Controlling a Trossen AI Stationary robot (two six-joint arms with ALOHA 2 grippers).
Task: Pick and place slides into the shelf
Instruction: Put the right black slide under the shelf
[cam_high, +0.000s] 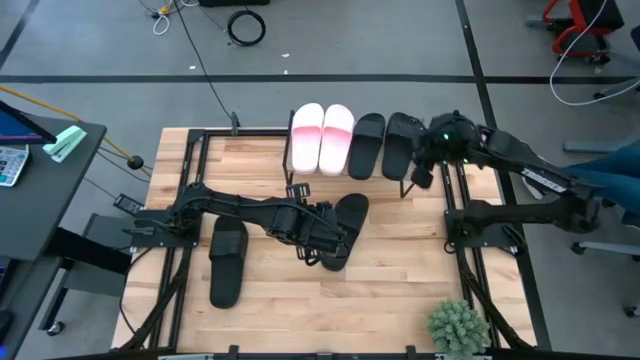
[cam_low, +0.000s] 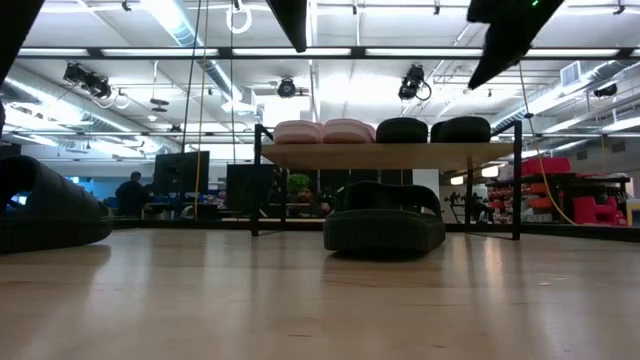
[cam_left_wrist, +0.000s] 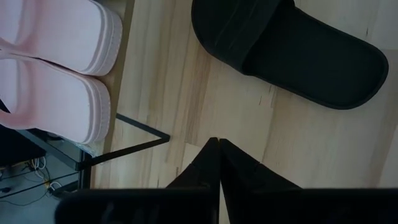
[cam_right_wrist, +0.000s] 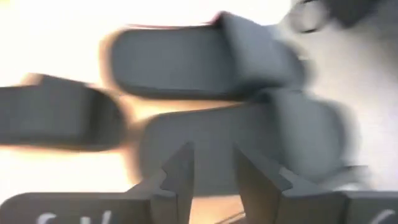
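Note:
The shelf (cam_low: 390, 153) stands at the table's far middle. On its top board rest two pink slides (cam_high: 320, 136) and two black slides (cam_high: 383, 143), side by side. A black slide (cam_high: 347, 228) lies on its sole at the table's middle, and it also shows in the low view (cam_low: 385, 220). Another black slide (cam_high: 228, 262) lies at the near left. My left gripper (cam_left_wrist: 219, 144) is shut and empty above the table, between the shelf and the middle slide. My right gripper (cam_right_wrist: 212, 165) is open and empty, above the rightmost black slide on the shelf.
A small green plant (cam_high: 458, 325) stands at the table's near right corner. The black metal table frame (cam_high: 452, 200) runs along both sides. Bare wood lies between the two slides on the table and along the near edge.

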